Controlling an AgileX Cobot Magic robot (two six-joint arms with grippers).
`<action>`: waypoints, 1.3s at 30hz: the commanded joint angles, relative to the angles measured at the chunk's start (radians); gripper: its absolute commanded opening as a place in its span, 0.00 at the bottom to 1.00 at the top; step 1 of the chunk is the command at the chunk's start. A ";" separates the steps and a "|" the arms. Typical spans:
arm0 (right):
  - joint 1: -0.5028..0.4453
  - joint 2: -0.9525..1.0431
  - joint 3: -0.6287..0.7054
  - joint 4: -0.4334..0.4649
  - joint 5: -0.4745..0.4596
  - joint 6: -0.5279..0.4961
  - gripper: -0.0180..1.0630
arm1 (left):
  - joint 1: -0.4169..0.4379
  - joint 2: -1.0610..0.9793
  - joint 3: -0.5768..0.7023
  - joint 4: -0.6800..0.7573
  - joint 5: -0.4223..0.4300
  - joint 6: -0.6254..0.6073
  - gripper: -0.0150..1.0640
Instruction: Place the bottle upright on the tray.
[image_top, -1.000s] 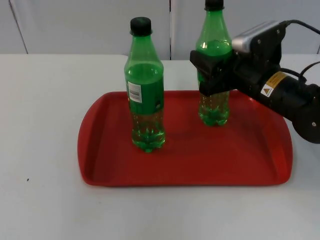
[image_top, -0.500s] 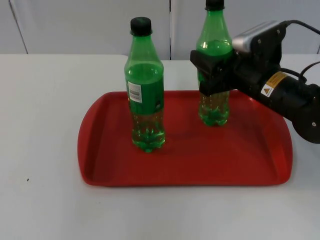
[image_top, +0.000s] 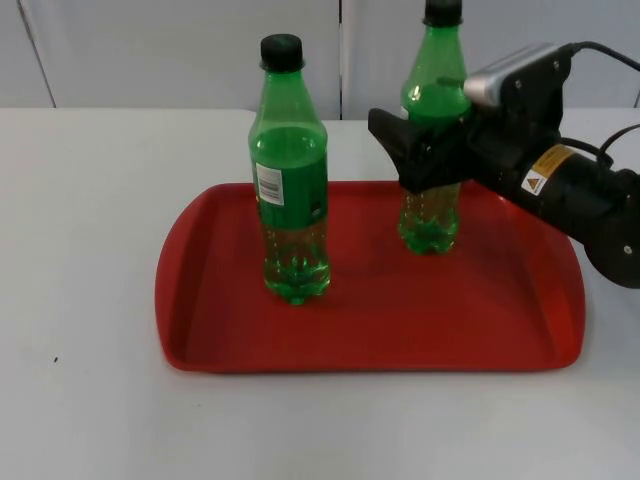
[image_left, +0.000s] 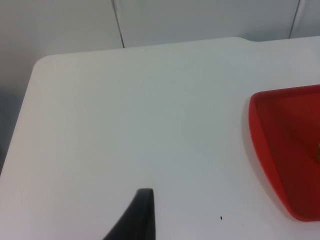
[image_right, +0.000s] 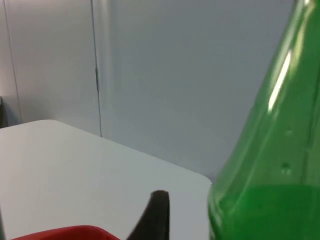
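Observation:
Two green bottles with black caps stand upright on the red tray (image_top: 480, 300). The labelled bottle (image_top: 291, 190) stands at the tray's left middle. The far bottle (image_top: 432, 120) stands near the tray's back rim, its neck leaning slightly right. My right gripper (image_top: 420, 152) surrounds this bottle's middle and is open, its near finger spread away to the left. In the right wrist view a gap shows between the black fingertip (image_right: 156, 212) and the green bottle (image_right: 270, 165). My left gripper (image_left: 142, 215) waits above the bare table, left of the tray (image_left: 285, 150).
White table top (image_top: 80, 250) surrounds the tray on all sides. The grey partition wall (image_top: 150, 50) rises right behind the tray. The tray's front half between and before the bottles is bare.
The right gripper's near finger has swung out to the left, opening the grip. The far bottle's neck has shifted slightly right. The labelled bottle has stayed still.

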 joint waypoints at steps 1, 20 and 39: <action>0.004 0.001 -0.006 -0.008 -0.001 -0.007 0.79 | 0.000 -0.005 0.003 0.004 -0.008 -0.007 0.99; 0.002 -0.019 0.047 -0.011 -0.001 -0.011 0.99 | 0.000 -0.005 0.003 0.004 -0.008 -0.007 0.99; -0.026 -0.120 0.228 0.075 -0.001 -0.050 0.99 | 0.000 -0.005 0.003 0.004 -0.008 -0.007 0.99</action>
